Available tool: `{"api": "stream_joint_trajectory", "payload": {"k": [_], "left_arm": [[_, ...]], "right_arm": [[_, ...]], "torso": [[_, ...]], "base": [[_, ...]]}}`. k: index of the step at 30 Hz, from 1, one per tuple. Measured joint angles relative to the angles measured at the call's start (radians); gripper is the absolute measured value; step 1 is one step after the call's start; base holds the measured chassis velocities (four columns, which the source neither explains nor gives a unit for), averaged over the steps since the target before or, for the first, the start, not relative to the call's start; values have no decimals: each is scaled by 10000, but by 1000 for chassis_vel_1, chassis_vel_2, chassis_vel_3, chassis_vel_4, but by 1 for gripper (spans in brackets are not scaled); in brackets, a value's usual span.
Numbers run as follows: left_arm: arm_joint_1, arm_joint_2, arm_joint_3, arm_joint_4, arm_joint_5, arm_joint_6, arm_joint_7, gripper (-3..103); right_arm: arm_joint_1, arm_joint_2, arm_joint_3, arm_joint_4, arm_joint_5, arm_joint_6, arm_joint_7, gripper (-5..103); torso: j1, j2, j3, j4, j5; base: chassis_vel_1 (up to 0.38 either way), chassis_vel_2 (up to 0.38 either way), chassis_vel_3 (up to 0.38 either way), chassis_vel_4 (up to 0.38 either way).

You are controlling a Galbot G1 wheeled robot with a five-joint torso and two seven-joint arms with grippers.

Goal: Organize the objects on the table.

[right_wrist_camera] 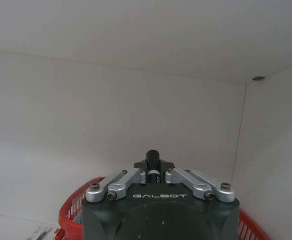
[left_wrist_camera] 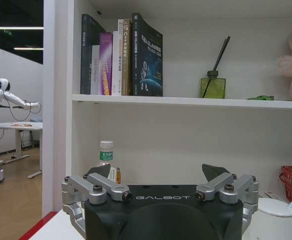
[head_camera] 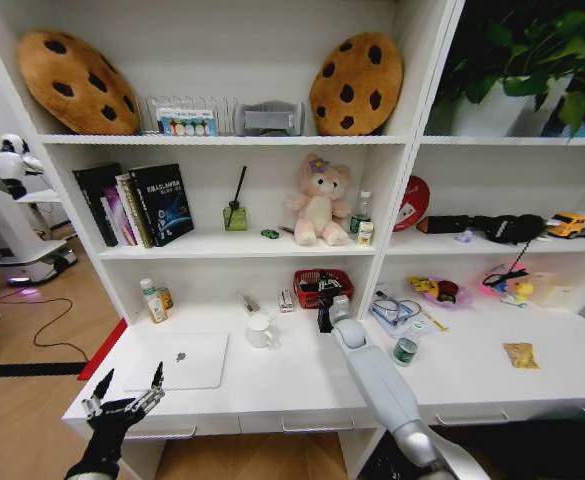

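The silver laptop (head_camera: pixel 182 360) lies shut at the left front of the white table (head_camera: pixel 302 385). A green-topped can (head_camera: pixel 405 349) stands to the right of my right arm. The tiny green toy car (head_camera: pixel 270 234) (left_wrist_camera: pixel 261 98) sits on the shelf beside the pink bear. My right gripper (head_camera: pixel 324 303) (right_wrist_camera: pixel 153 169) hangs over the red basket (head_camera: pixel 322 287) (right_wrist_camera: pixel 73 217), shut on a thin black pen (right_wrist_camera: pixel 152 159) that sticks up between its fingers. My left gripper (head_camera: pixel 122 392) (left_wrist_camera: pixel 155 172) is open with nothing in it, in front of the table's left corner.
A white mug (head_camera: pixel 260 328) (left_wrist_camera: pixel 273 215) stands right of the laptop. Small bottles (head_camera: pixel 155 300) (left_wrist_camera: pixel 106 152) stand at the back left. Glasses and cables (head_camera: pixel 397 310) lie near the can, and a yellow packet (head_camera: pixel 520 354) lies far right. Shelves hang close above the table.
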Motion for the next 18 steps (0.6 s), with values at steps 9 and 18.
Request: {"api": "stream_joint_trajectory", "payload": {"k": [9,18], "left_arm": [[0,0,0,0,0,0,0,100],[0,0,0,0,0,0,-1,100]], "right_arm": [[-19,86,-117,-589,-112,265,-6,12],[-319,-30,-119,-182,-315,192,93,26]], "torso": [[-1,2,-2,0,-1],[0,1,0,1,2]], "base": [[0,0,0,0],[0,0,0,0]]}}
